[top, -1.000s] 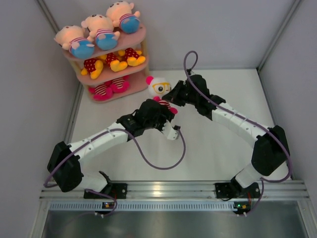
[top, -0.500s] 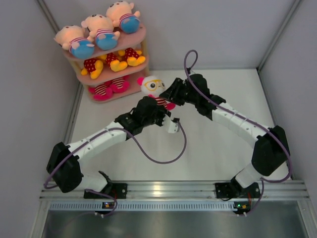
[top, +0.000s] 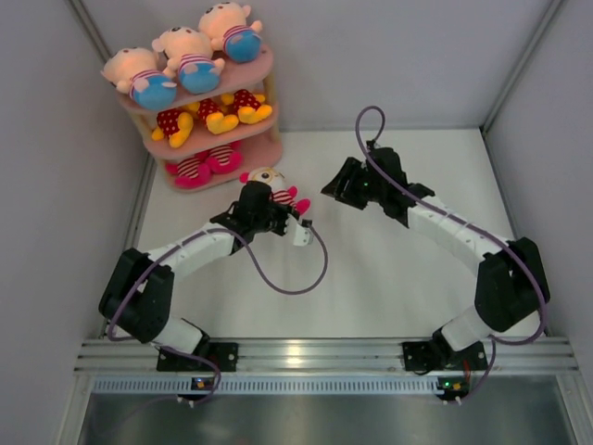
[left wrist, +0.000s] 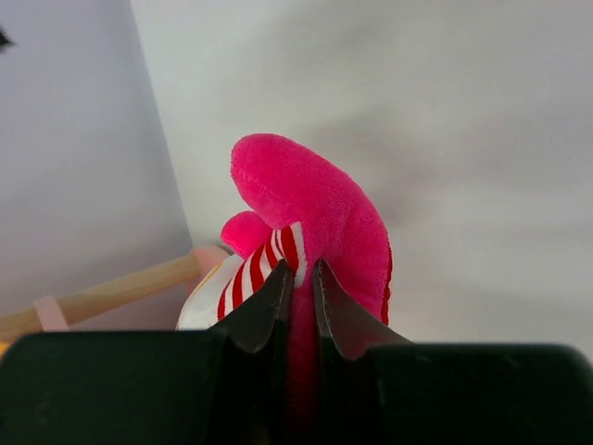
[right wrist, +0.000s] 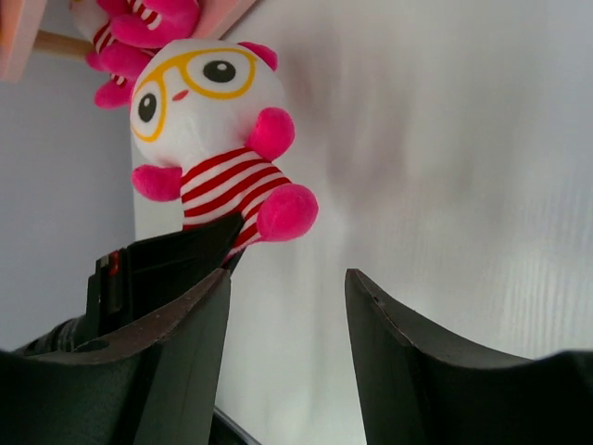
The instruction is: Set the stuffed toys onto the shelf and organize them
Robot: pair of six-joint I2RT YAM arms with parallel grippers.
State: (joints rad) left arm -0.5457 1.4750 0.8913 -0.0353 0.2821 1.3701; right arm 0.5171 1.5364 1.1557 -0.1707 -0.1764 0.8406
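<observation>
Doll [right wrist: 218, 120], pink w/ red-white stripes: clamped at a pink limb by left tool [left wrist: 301, 269]. Shelf [top: 222, 137] lower edge just ahead-left of tool. Right tool [right wrist: 285, 275]: jaws apart, nothing gripped; doll ahead, desk [top: 389, 269] gap between.

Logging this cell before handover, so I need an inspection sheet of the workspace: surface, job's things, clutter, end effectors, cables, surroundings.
Surface: white table, no marks seen.
Job's things: pink shelf holds boy dolls on top, yellow bears in the middle and pink striped dolls at the bottom. The glasses doll is off the shelf, in front of it.
Clutter: nothing seen.
End effectors: left end effector is shut on the glasses doll. Right end effector is open, empty and apart from it.
Cables: purple cables loop loosely along both arms.
Surroundings: grey walls, and a metal rail at the near edge.
</observation>
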